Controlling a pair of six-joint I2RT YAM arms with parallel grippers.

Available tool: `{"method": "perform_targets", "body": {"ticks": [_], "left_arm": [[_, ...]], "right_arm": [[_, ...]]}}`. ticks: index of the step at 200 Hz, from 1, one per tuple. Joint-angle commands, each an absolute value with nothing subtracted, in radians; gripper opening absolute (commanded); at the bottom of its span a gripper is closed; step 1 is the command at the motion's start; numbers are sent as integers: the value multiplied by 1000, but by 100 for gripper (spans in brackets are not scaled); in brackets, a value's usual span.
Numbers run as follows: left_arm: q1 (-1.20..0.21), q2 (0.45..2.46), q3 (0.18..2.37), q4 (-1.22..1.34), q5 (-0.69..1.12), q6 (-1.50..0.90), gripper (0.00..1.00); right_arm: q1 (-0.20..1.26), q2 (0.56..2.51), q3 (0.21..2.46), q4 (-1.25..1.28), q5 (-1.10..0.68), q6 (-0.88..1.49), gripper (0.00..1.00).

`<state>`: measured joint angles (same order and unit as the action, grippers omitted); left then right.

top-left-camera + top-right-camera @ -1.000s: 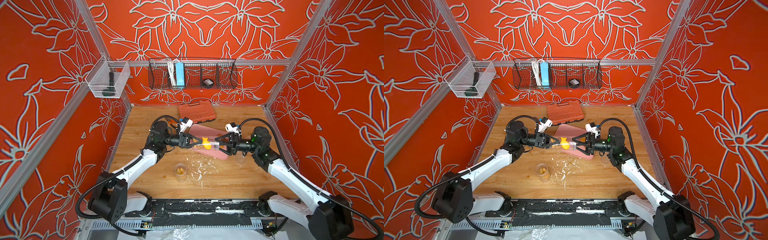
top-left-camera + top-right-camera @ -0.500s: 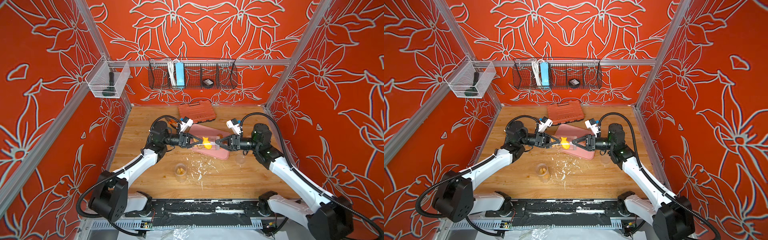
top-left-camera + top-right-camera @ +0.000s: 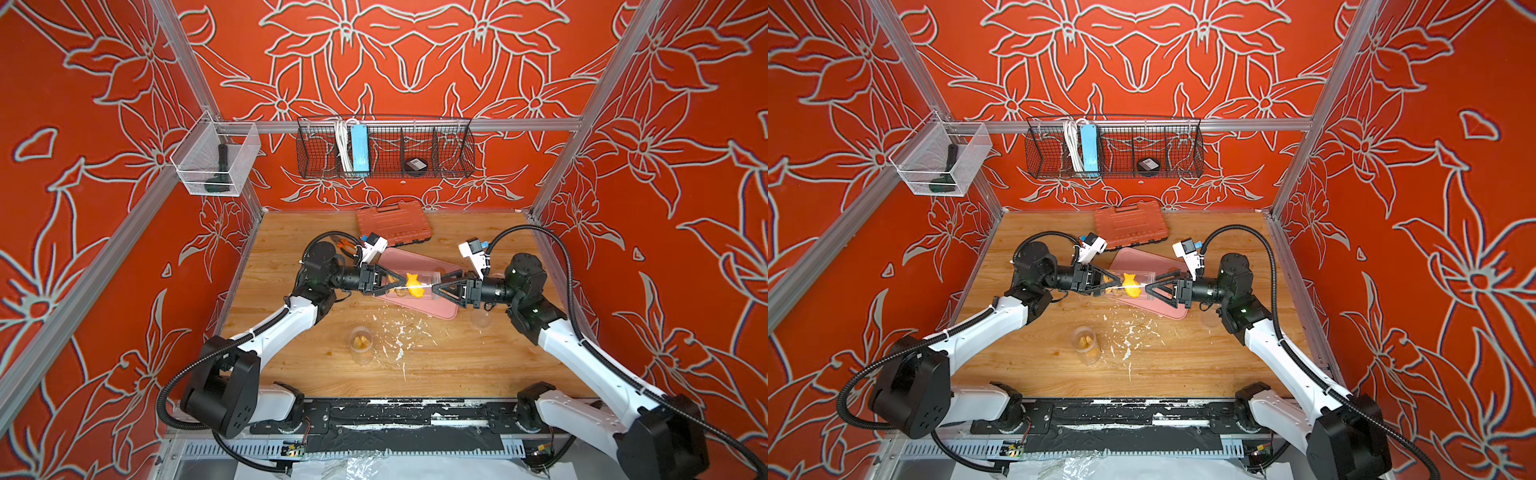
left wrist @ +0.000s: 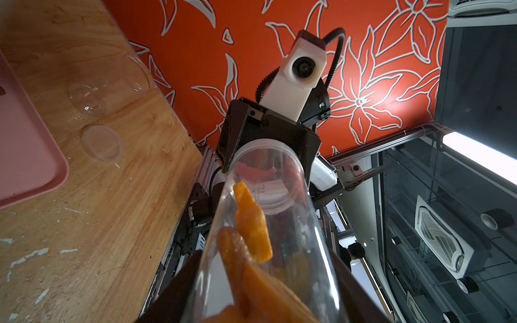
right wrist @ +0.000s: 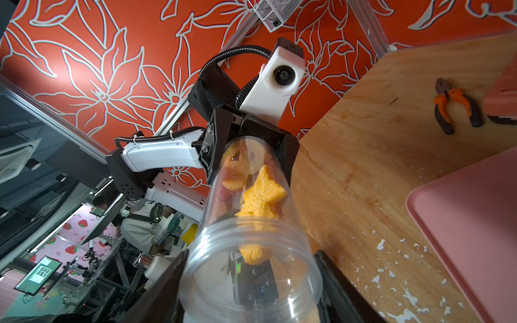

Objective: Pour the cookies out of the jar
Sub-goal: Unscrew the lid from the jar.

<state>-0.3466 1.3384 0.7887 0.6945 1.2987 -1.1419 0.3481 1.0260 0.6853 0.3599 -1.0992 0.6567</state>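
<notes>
Two holds, we saw: the left gripper (image 3: pixel 389 283) clamped the base of the clear jar (image 3: pixel 430 277), which lay level above the pink tray (image 3: pixel 415 261) with the cookies (image 3: pixel 414 286) inside, while the right gripper (image 3: pixel 436 287) pinched its open mouth end.

- White shells and black joints on the left arm (image 3: pixel 270 332) and right arm (image 3: pixel 582 357).
- Black ribbed cables (image 5: pixel 235 51) along both.
- White camera blocks (image 3: pixel 372 244) at the wrists.
- Black triangular fingers on the left gripper (image 3: pixel 401 281) and right gripper (image 3: pixel 435 286).
</notes>
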Motion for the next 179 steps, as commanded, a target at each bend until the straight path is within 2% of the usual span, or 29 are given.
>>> {"method": "perform_targets", "body": {"ticks": [1,83,95,119,140,160,179], "left_arm": [[-325,1324,799,730,1336,-1216,57],[-325,1321,795,724,1335,-1212,57],[-324,1325,795,726,1335,-1212,57],[-325,1328,795,726,1335,-1212,57],[-325,1327,796,727,1335,-1212,57],[-325,1322,796,719,1335,-1202,57],[-324,1317,801,680,1335,-1171,57]], "right_arm": [[321,979,640,407,-1036,460,47],[321,928,606,335,-965,281,47],[321,928,609,338,-944,296,54],[321,930,646,298,-898,342,75],[321,936,711,206,-833,444,97],[321,939,788,17,-736,605,98],[321,941,842,-78,-809,811,99]]}}
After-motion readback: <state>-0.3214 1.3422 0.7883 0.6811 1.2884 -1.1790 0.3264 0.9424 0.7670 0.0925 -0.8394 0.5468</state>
